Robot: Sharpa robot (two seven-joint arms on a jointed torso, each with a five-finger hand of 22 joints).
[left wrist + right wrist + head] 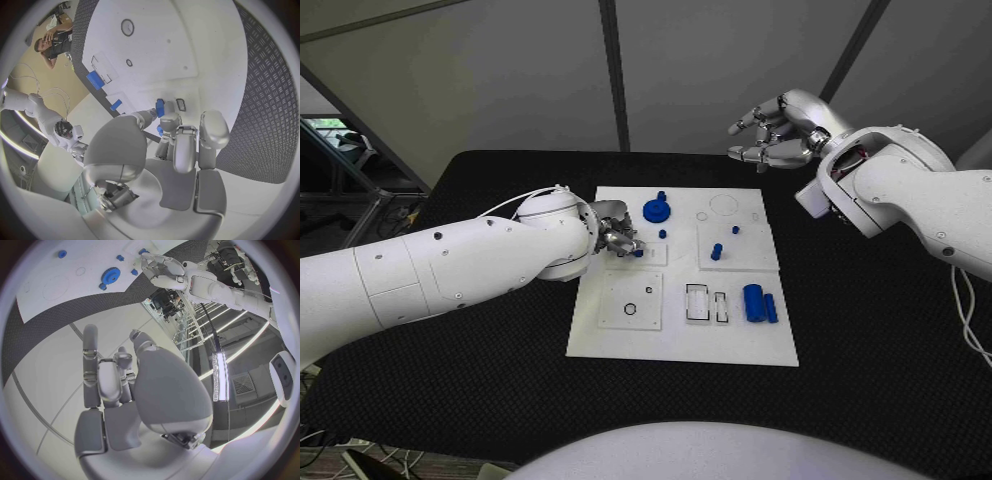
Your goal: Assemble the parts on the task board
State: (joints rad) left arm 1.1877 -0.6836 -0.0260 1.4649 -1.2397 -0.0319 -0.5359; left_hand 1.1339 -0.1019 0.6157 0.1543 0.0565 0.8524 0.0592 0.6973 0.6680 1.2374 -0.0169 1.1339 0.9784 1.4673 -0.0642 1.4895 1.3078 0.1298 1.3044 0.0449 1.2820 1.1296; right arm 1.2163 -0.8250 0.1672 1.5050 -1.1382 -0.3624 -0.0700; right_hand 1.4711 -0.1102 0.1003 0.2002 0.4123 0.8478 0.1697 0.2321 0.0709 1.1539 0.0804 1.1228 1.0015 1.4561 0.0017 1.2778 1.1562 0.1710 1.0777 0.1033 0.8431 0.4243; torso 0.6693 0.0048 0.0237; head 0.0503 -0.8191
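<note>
On board (678, 345) left side, left hand (617, 238) pinches blue part (160, 107); right hand (773, 132) raised far right, fingers curled, holding nothing.

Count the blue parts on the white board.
8: a gear at the far side, four small pieces near it, two long ones at the near right, one part in the left hand. More may be hidden.

Left hand (620, 240) fingertips hide small blue part (160, 107); grip unclear
</note>
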